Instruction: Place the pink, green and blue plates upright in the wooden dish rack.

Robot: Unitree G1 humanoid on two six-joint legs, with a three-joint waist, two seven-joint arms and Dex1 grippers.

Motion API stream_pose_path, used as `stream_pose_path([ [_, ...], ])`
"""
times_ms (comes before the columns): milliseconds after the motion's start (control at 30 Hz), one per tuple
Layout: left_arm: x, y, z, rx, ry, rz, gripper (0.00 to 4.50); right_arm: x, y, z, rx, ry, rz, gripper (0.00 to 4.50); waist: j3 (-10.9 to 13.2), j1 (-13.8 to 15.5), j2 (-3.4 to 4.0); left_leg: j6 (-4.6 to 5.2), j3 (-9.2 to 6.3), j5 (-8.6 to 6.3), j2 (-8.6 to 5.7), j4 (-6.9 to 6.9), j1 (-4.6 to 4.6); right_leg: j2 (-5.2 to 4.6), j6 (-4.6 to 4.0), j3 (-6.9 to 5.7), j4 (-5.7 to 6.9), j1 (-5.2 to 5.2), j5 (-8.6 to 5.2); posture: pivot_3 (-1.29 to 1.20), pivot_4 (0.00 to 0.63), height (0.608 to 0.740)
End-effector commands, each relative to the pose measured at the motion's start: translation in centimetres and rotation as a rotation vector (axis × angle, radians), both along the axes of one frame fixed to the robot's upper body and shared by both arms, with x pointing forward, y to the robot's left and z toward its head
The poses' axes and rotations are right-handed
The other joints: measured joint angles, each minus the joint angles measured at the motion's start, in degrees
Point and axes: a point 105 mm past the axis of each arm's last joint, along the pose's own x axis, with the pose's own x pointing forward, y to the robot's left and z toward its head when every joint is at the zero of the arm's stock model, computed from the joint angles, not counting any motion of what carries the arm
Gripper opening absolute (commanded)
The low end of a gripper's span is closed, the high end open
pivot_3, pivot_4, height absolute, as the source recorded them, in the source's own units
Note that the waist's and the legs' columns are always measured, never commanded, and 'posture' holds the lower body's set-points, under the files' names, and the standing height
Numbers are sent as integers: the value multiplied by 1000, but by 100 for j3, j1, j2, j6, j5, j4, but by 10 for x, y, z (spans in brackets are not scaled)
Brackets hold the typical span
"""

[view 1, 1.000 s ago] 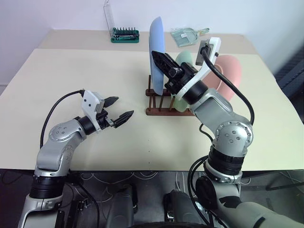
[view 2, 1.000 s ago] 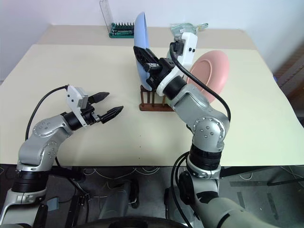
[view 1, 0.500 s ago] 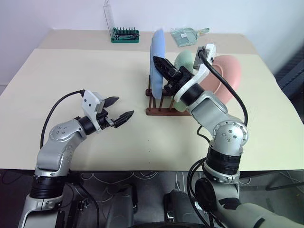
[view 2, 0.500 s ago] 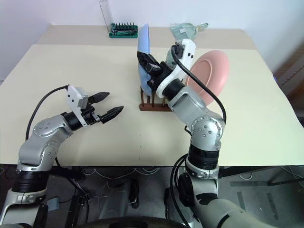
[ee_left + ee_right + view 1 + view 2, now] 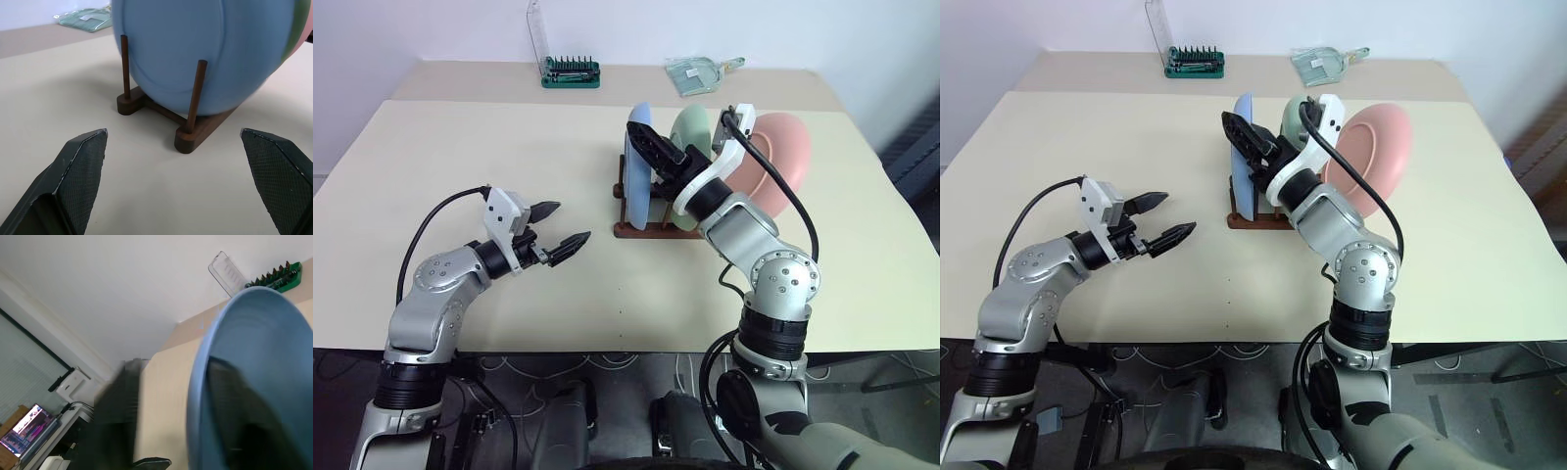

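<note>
Found left gripper (image 5: 570, 221) wide open at lower left of the head view, hovering over bare tabletop, well apart from the wooden dish rack (image 5: 641, 230). From its wrist, saw both black fingers (image 5: 80, 166) spread far apart with the rack's nearest pegs between them in the distance.

Found right gripper (image 5: 639, 135) at upper centre, up at the top edge of the blue plate (image 5: 634, 186), fingers parted astride the rim; from its wrist, saw one finger inside the plate's bowl and the other clear of the rim with a gap showing. Could not tell whether the inner finger touched.

Saw the blue plate upright between the pegs at the rack's left end, green plate (image 5: 690, 127) upright just right of it, pink plate (image 5: 783, 147) tilted at the right end, its foot hidden by the arm.

Noted a matte cream table (image 5: 489, 137), with a second tabletop butted behind it. At the far edge, saw a green tool-bit holder (image 5: 571, 71) with a clear lid standing up, and a pale green packet (image 5: 695, 73). Beyond, saw a plain white wall; below the near edge, dark floor with loose cables (image 5: 509, 372). In the right wrist view, made out a blinded window and a lit monitor (image 5: 19, 431).
</note>
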Motion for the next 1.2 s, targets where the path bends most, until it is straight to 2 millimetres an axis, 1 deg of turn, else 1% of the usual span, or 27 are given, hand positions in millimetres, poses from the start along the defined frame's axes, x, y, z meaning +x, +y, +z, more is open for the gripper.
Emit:
stream_pose_path([
  [33, -3, -5, 7, 3, -44, -20, 4500, -4, 0, 9, 15, -38, 2, 4395, 0, 0, 0, 0, 0, 0, 0, 0, 0, 0, 0, 0, 0, 0, 0, 0, 150, 732],
  [67, -3, -5, 8, 2, -44, -20, 4500, -4, 0, 10, 11, -42, 1, 4459, 0, 0, 0, 0, 0, 0, 0, 0, 0, 0, 0, 0, 0, 0, 0, 0, 150, 732],
  [167, -3, -6, 8, 1, -44, -22, 4500, -6, 0, 13, -20, -72, -6, 4459, 0, 0, 0, 2, 0, -1, 0, 0, 0, 0, 0, 0, 0, 0, 0, 0, 150, 732],
  [267, -3, -6, 8, 0, -43, -24, 4500, -8, -1, 21, -55, -120, -12, 4459, 0, 0, 1, 3, 0, -2, 0, -1, 0, -1, 0, 0, -1, 0, 0, 0, 150, 732],
  [367, -3, -7, 8, -1, -42, -26, 4500, -13, -2, 33, -101, -188, -9, 4459, 2, -1, 3, 5, 0, -3, 0, -1, 0, -1, 0, 0, -1, -2, 0, 0, 150, 732],
  [567, -2, -10, 10, -4, -45, -35, 4500, -26, -2, 54, -285, -376, -18, 4459, 2, 6, 4, 7, 1, -4, 0, -1, -1, -2, 0, 1, -1, -3, 0, 0, 150, 732],
  [667, -2, -12, 10, -5, -45, -38, 4500, -33, -10, 65, -387, -487, -56, 4459, 3, 9, 5, 16, 1, -9, 0, -1, -1, -2, 0, 1, -2, -3, 0, 0, 150, 732],
  [733, -3, -13, 9, -4, -46, -42, 4500, -36, -27, 74, -421, -529, -103, 3940, 3, 16, 4, 19, 1, -11, -1, -1, -2, -3, 0, 1, -2, -3, 0, 0, 150, 732],
  [800, -4, -13, 9, -4, -44, -45, 4500, -36, -51, 78, -499, -552, -170, 3189, 3, 37, 4, 19, 1, -11, -1, 0, -3, -4, 0, 0, -6, -1, 0, 0, 150, 732],
  [833, -4, -13, 8, -5, -41, -50, 4500, -35, -68, 78, -556, -551, -222, 2716, 3, 45, 4, 20, 2, -12, -2, 0, -4, -6, 0, 0, -7, -1, 0, 0, 150, 732],
  [867, -4, -14, 8, -5, -40, -53, 4500, -35, -80, 79, -595, -549, -255, 2178, 3, 61, 4, 21, 2, -12, -3, 0, -4, -7, 0, 0, -10, 0, 0, 0, 150, 732],
  [900, -4, -15, 7, -6, -36, -59, 4500, -35, -95, 78, -646, -538, -295, 1558, 3, 59, 4, 27, 1, -16, -3, 2, -4, -8, 0, -1, -15, 6, 0, 0, 150, 732],
  [933, -4, -16, 5, -8, -32, -69, 4500, -36, -110, 72, -733, -518, -326, 1130, 3, 65, 4, 31, 2, -19, -3, 3, -4, -8, 0, -1, -18, 7, 0, 0, 150, 732],
  [1000, -2, -19, 3, -9, -26, -87, 4500, -43, -131, 52, -941, -472, -339, 52, 3, 71, 5, 35, 2, -21, -4, 3, -3, -10, 1, -1, -23, 12, 0, 0, 150, 732],
  [1033, -1, -19, 2, -10, -24, -94, 4500, -45, -138, 43, -1018, -446, -338, 52, 4, 60, 6, 36, 3, -21, -5, 2, -4, -10, 1, -2, -25, 12, 0, 0, 150, 732],
  [1100, 0, -20, 0, -11, -23, -102, 4500, -48, -146, 31, -1111, -408, -327, 52, 6, 18, 17, 37, 3, -22, -3, 0, -1, -8, 1, -1, -26, 13, 0, 0, 150, 732],
  [1200, 3, -23, -2, -13, -22, -120, 4500, -53, -154, 9, -1244, -349, -292, 52, 5, 2, 27, 38, 3, -22, 3, 2, 6, -3, -2, 1, -16, 12, 1, 0, 150, 732],
])
